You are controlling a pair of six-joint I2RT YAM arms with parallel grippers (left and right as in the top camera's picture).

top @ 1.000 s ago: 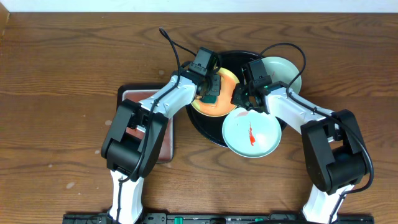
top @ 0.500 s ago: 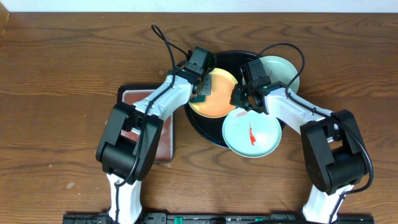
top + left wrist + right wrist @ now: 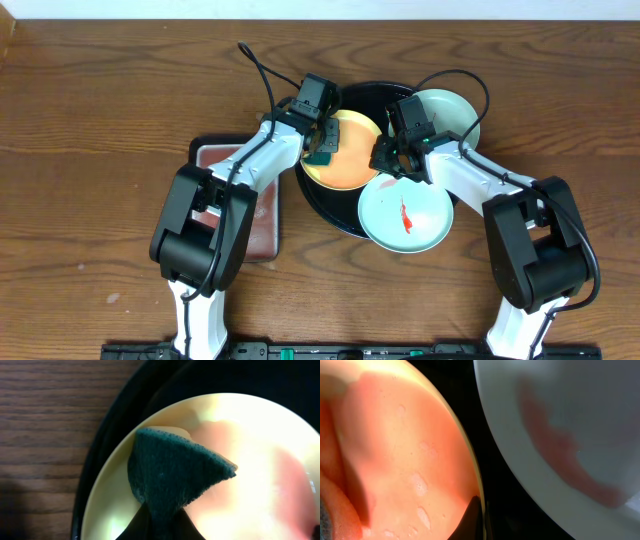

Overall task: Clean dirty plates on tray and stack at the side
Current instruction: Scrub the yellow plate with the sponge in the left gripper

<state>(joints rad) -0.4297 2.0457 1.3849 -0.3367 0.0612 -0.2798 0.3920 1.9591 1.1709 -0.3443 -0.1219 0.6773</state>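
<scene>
Brown wooden table (image 3: 90,110); black tray (image 3: 328,207) near middle.

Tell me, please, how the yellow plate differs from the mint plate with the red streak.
The yellow plate is pale yellow under an orange-pink film; the mint plate is pale mint with one red streak. The yellow plate lies inside the black tray; the mint plate overhangs its near rim. A green sponge in my left gripper presses on the yellow plate, none on the mint plate. Both are small, round and soiled.
</scene>
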